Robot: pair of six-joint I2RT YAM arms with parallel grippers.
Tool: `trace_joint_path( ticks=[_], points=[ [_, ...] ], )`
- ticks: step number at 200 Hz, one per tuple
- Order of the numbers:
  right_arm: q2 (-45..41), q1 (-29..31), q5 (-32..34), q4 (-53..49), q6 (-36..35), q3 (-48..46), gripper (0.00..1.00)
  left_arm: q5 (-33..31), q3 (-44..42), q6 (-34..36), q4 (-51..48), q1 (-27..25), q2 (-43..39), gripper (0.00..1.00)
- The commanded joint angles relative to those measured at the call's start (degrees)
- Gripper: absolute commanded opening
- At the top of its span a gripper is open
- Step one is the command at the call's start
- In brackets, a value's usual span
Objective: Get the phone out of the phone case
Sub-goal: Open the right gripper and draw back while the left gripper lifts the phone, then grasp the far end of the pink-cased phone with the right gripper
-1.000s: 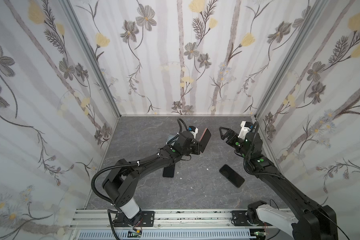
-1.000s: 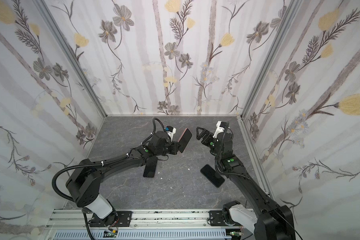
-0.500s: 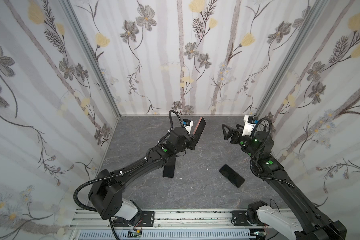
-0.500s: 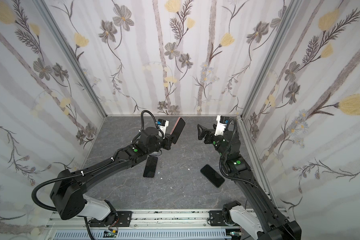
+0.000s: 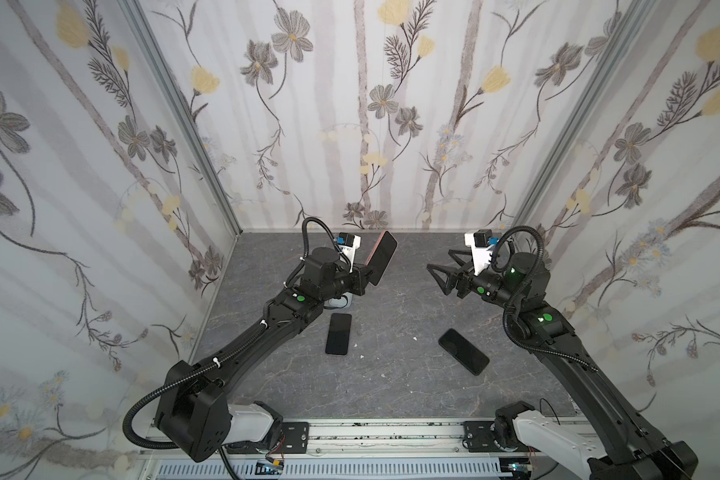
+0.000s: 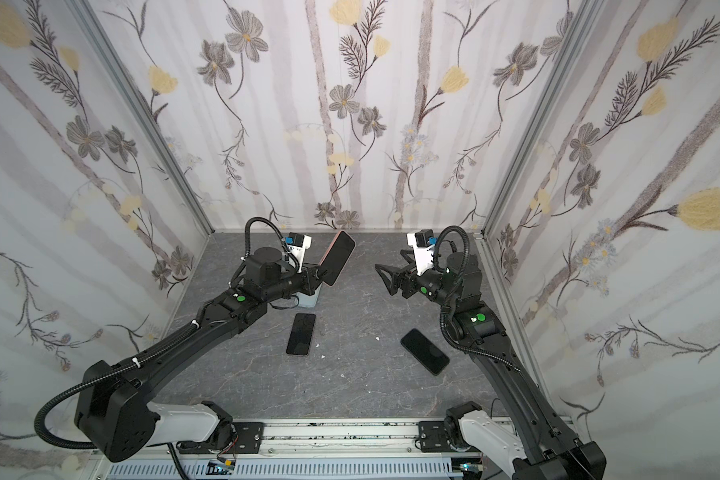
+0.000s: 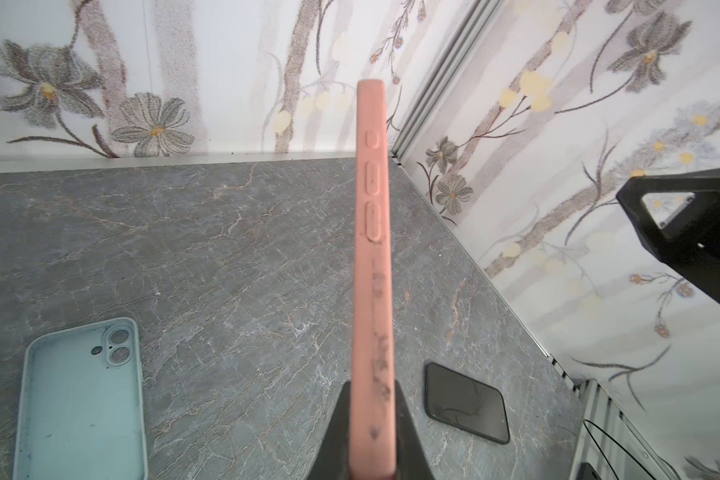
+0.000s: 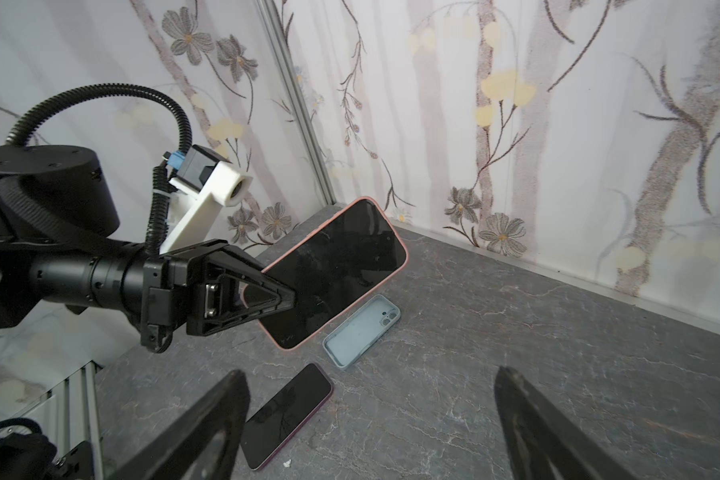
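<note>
Phone (image 8: 341, 257): dark screen, seated in the pink case (image 7: 373, 270), held in the air above the tabletop (image 5: 391, 382), slanting up and away from the jaws; seen in both top views (image 5: 382, 255) (image 6: 338, 257).
Left gripper (image 8: 292, 297): clamped on the lower end of the cased phone, one finger across the screen, the other behind the back.
Case edge: side buttons turned toward the left wrist camera, dark smudges along the lower half.
Right gripper (image 5: 439, 258): jaws spread wide, nothing between them; level with the cased phone, pointed toward it, well apart from it.
Light blue case (image 7: 80, 399): empty, lying open side up on the tabletop, below the left gripper and partly hidden by it in both top views (image 6: 308, 300).
Bare phone (image 5: 338, 333): flat, screen up, near the light blue case on the side toward the arm bases, not touching it.
Second dark phone (image 5: 463, 351): flat, lying at an angle beside the right arm, well apart from the bare phone.
Tabletop: grey marbled surface, a few small white specks between the two flat phones.
</note>
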Motion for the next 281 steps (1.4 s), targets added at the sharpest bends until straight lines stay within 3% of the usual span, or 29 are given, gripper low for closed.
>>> trace_joint_path(
  ticks=[1,51,73,132,150,281],
  points=[
    [0.36,-0.04,-5.82,-2.52,-2.81,1.37,0.91,11.06,-0.8,4.48,3.42,1.56,-2.38,0.0],
    [-0.07,-0.37,-8.05,-6.52,-2.87,4.9,0.88,21.19,-2.81,10.87,3.41,4.14,-7.78,0.0],
    [0.1,-2.3,-11.95,-6.55,-0.5,6.2,0.87,24.5,-3.39,13.07,3.43,4.58,-9.17,0.0],
    [1.06,-3.4,-35.27,0.55,5.83,6.61,0.85,39.45,-2.93,19.04,3.43,4.94,-8.74,0.0],
    [1.87,-3.42,-38.17,-0.58,6.3,7.36,0.83,40.33,-3.34,21.58,3.44,4.88,-9.58,0.0],
    [6.1,1.24,-38.54,-4.5,8.77,12.03,0.62,36.23,-4.96,30.41,3.52,1.26,-13.41,0.0]
  ],
)
